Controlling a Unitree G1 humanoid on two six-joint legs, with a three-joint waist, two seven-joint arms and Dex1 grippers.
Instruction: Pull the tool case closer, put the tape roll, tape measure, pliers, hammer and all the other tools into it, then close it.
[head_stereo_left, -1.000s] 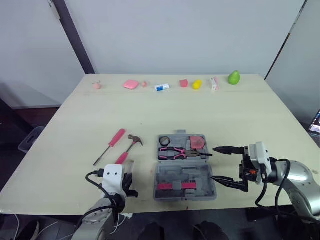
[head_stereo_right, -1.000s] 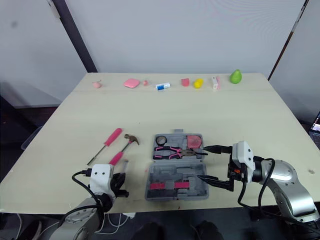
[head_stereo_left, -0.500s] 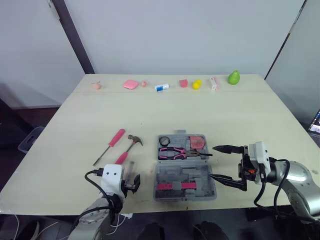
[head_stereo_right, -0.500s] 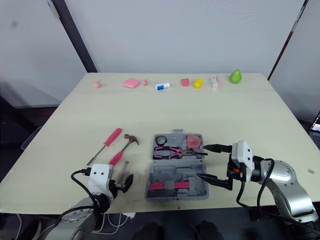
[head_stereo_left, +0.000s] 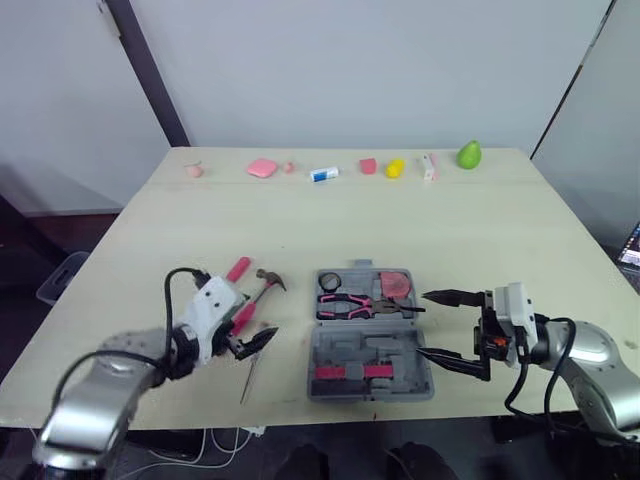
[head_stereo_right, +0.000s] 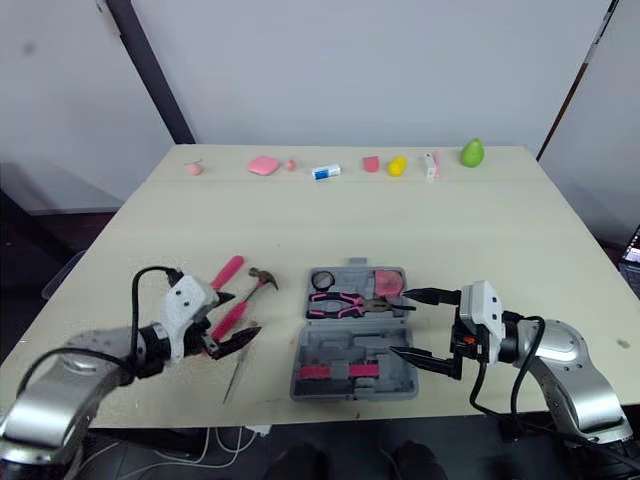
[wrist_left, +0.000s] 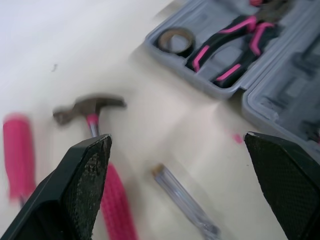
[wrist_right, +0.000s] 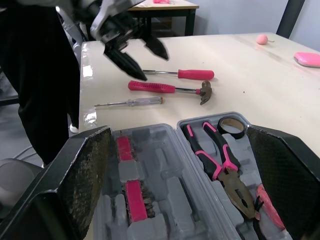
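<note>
We take this for a robotics lab or test room, not a home or a workshop. Plain white panels wall it in, and a black post slants across them on the left. One bare, pale table stands before us. Along its far edge we see a tidy row of small props: a green pear, a yellow piece and pink bits. A grey case lies open near the front edge. Cables show below that edge, and a screen peeps in at the right. In the right wrist view we see a second table behind.
</note>
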